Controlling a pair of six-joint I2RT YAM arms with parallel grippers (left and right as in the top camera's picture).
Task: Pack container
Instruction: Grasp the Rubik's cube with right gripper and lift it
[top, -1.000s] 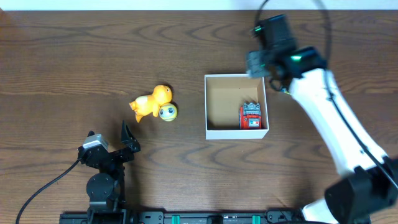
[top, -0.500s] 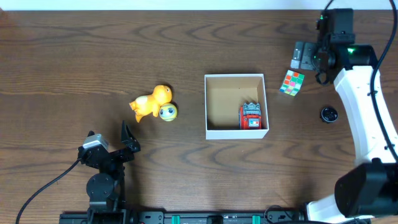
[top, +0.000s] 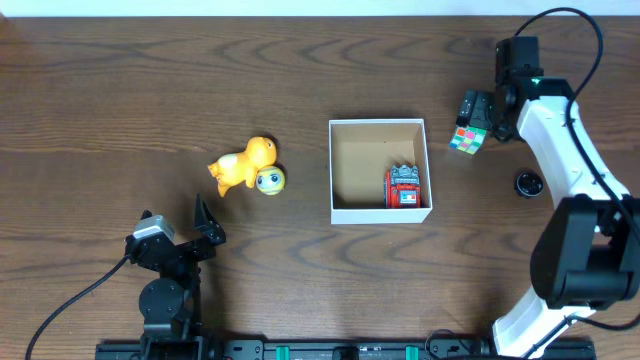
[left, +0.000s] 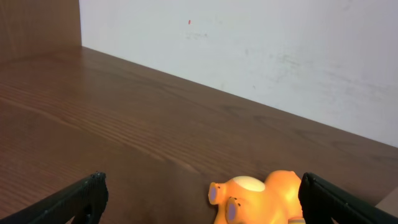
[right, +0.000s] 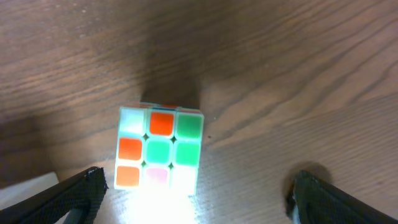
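Observation:
The container (top: 379, 122), a shallow white box with a brown floor, sits mid-table with a red toy (top: 404, 187) in its near right corner. To the right of the box lies a colour cube (top: 468, 136) (right: 160, 149). My right gripper (top: 478, 112) (right: 202, 199) hovers over the cube, open, with nothing between its fingers. An orange toy animal (top: 243, 165) (left: 261, 199) lies left of the box beside a small yellow-green ball (top: 269, 180). Near the front edge, short of the orange toy, my left gripper (top: 177, 222) (left: 205, 205) stands open and empty.
A small black round object (top: 528, 183) lies on the wood right of the box, near the right arm. A white corner of the box (right: 25, 186) shows at the lower left of the right wrist view. A pale wall (left: 261, 56) backs the table.
The right arm swung from the box's far right corner out to the right and now sits over the colour cube. The red toy stays in the box. The left arm has not moved.

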